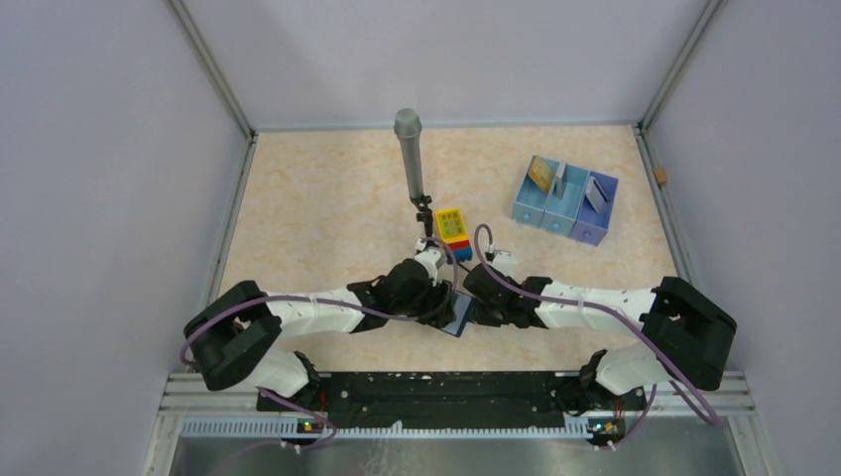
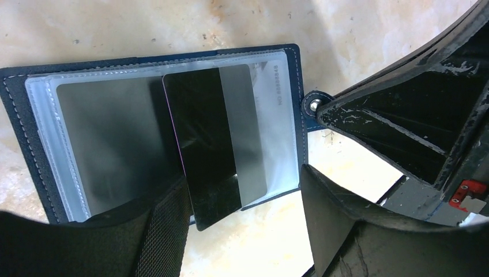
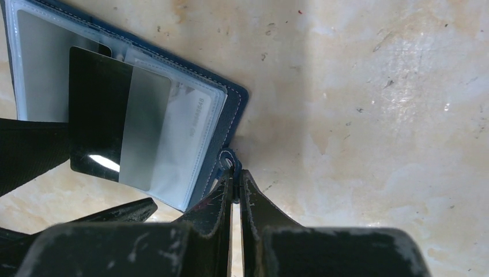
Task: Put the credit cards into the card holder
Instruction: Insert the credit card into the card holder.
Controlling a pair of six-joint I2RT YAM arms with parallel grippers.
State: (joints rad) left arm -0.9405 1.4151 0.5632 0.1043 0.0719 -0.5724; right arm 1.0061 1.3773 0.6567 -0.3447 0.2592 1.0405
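Note:
The navy card holder (image 2: pixel 298 92) lies open on the table, clear sleeves up; it also shows in the top view (image 1: pixel 459 320) and the right wrist view (image 3: pixel 235 103). A dark card with a grey band (image 2: pixel 202 144) lies on its sleeves, its lower end sticking out past the holder's edge (image 3: pixel 95 115). My left gripper (image 2: pixel 242 231) is open, with its left finger (image 2: pixel 164 231) beside the card's protruding corner. My right gripper (image 3: pixel 235 173) is shut on the holder's snap tab (image 3: pixel 229 158). A gold card (image 1: pixel 540 174) and pale cards (image 1: pixel 595 193) stand in the tray.
The pale blue three-compartment tray (image 1: pixel 563 213) stands at the back right. A yellow-topped toy brick block (image 1: pixel 453 228) sits just behind the grippers. A grey cylinder on a small stand (image 1: pixel 410 149) rises at the back centre. Walls enclose the table.

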